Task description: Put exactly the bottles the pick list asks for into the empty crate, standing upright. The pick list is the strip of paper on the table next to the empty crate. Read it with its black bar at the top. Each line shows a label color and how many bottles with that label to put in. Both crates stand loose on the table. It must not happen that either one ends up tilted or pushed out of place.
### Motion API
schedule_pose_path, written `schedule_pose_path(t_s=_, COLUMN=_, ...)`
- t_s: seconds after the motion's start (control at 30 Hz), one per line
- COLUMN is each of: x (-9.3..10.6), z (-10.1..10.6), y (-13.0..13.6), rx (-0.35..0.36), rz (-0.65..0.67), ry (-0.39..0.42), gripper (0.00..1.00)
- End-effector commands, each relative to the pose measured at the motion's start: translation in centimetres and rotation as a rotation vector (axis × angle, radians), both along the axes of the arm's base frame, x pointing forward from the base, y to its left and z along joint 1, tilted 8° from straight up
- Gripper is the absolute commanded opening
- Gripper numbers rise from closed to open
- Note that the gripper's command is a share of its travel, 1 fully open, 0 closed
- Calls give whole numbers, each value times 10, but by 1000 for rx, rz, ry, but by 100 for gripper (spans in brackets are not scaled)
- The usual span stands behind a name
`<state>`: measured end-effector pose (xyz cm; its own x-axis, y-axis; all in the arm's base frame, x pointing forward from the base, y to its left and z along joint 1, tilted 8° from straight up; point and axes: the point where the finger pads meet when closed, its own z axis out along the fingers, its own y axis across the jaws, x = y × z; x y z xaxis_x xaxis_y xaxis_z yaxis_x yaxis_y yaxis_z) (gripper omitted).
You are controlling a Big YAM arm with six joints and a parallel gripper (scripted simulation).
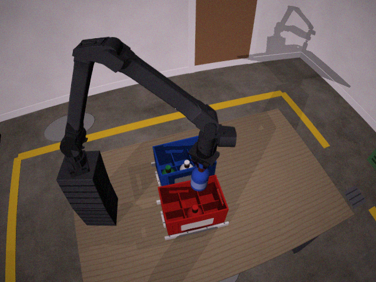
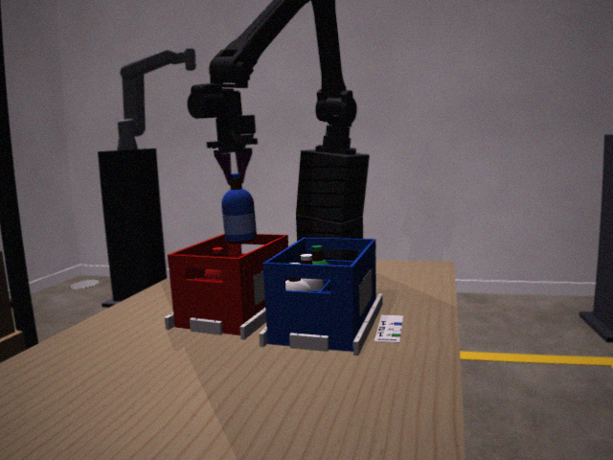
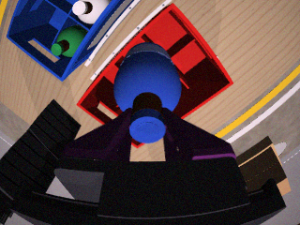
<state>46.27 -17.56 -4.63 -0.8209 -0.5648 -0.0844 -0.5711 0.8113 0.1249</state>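
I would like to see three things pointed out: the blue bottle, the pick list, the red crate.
Blue bottle [image 1: 200,179] [image 2: 238,213] [image 3: 147,82]: top, exterior, wrist; its body.
Pick list [image 2: 389,329]: exterior; paper's middle.
Red crate [image 1: 171,225] [image 2: 205,304] [image 3: 225,81]: top, exterior, wrist; outer wall, outer wall, rim.

Blue crate [image 1: 165,178] [image 2: 309,316] [image 3: 35,56]: far right corner covered by the arm from above; cut off by the wrist picture's top edge.
Pick list [image 2: 389,329]: figures too small to read surely.
Red bottle [image 1: 194,211] [image 2: 216,251]: lower body behind the crate wall.
Arm [image 2: 282,30]: elbow cropped in the exterior picture.
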Motion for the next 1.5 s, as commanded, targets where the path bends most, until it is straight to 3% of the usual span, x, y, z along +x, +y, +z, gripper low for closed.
schedule_pose_path(t_s=0.0, x=35, z=53, y=-26, rx=-59, rz=-42, ry=-131, gripper=0)
schedule_pose_path(t_s=0.07, x=17, z=38, y=-5, rx=-40, rz=-25, ry=-87, gripper=0)
schedule_pose_path(t_s=0.17, x=13, z=38, y=7, rx=-34, rz=-16, ry=-74, gripper=0)
schedule_pose_path(t_s=0.23, x=28, z=48, y=4, rx=-49, rz=-16, ry=-113, gripper=0)
schedule_pose_path(t_s=0.33, x=13, z=39, y=15, rx=-37, rz=-16, ry=-85, gripper=0)
schedule_pose_path(t_s=0.53, x=20, z=46, y=20, rx=-43, rz=-16, ry=-103, gripper=0)
schedule_pose_path(t_s=0.57, x=25, z=53, y=5, rx=-53, rz=-42, ry=-125, gripper=0)
schedule_pose_path(t_s=0.63, x=8, z=40, y=26, rx=-36, rz=-23, ry=-84, gripper=0)
schedule_pose_path(t_s=0.77, x=18, z=48, y=33, rx=-43, rz=-16, ry=-107, gripper=0)
schedule_pose_path(t_s=0.87, x=7, z=42, y=42, rx=-36, rz=-16, ry=-88, gripper=0)
schedule_pose_path(t_s=1.03, x=8, z=46, y=50, rx=-38, rz=-16, ry=-97, gripper=0)
schedule_pose_path(t_s=1.1, x=8, z=46, y=50, rx=-38, rz=-16, ry=-97, gripper=0)
schedule_pose_path(t_s=1.13, x=21, z=58, y=35, rx=-50, rz=-42, ry=-131, gripper=0)
schedule_pose_path(t_s=1.2, x=3, z=44, y=56, rx=-36, rz=-18, ry=-88, gripper=0)
schedule_pose_path(t_s=1.27, x=-3, z=43, y=63, rx=-32, rz=-16, ry=-75, gripper=0)
schedule_pose_path(t_s=1.37, x=12, z=53, y=64, rx=-41, rz=-16, ry=-112, gripper=0)
schedule_pose_path(t_s=1.47, x=-2, z=45, y=73, rx=-34, rz=-16, ry=-87, gripper=0)
